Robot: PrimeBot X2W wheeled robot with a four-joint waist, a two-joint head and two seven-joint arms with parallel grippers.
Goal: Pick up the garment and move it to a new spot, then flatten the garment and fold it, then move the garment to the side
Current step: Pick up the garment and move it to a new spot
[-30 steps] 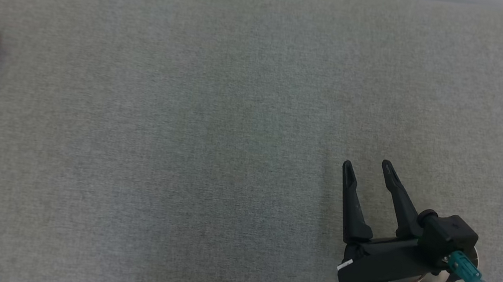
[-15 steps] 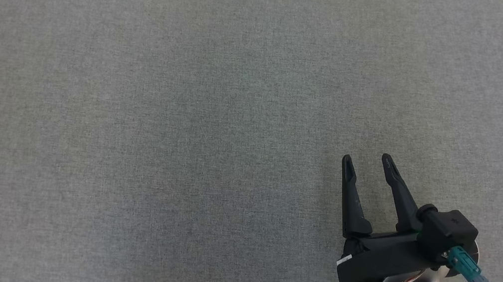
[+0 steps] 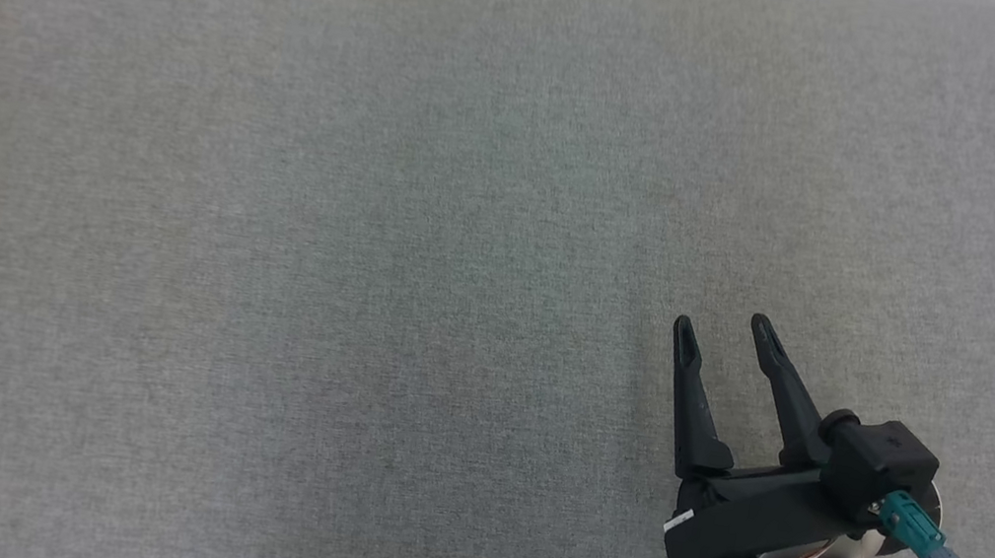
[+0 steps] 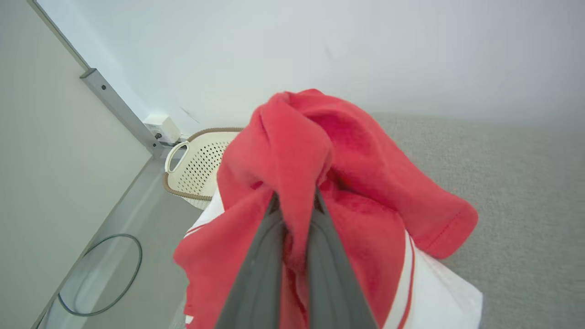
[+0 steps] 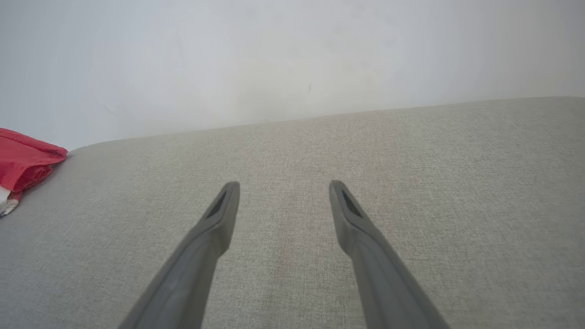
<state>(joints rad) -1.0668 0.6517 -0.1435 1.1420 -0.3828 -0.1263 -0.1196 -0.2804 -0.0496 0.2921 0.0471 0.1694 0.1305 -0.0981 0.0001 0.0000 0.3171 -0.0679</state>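
1. Pinching a red fold of the garment [image 4: 356,151], the left gripper [image 4: 295,199] is clamped tight on it
2. Garment, red and white, shows at the 9 o'clock edge of the grey surface [image 3: 429,208] in the head view
3. Right gripper [image 3: 722,323] sits at 4 o'clock, jaws spread, holding nothing
4. Basket [image 4: 196,169] stands at 9 o'clock of the garment in the left wrist view

One garment [image 4: 365,151], red and white, just the one. Two pincers, count them: left pincer [image 4: 295,199], right pincer [image 3: 721,322], two dark fingers [image 5: 210,237] apiece. One cream perforated basket [image 4: 196,169]. One dark cable loop [image 4: 109,235]. And one grey surface [image 3: 370,199] under it all.
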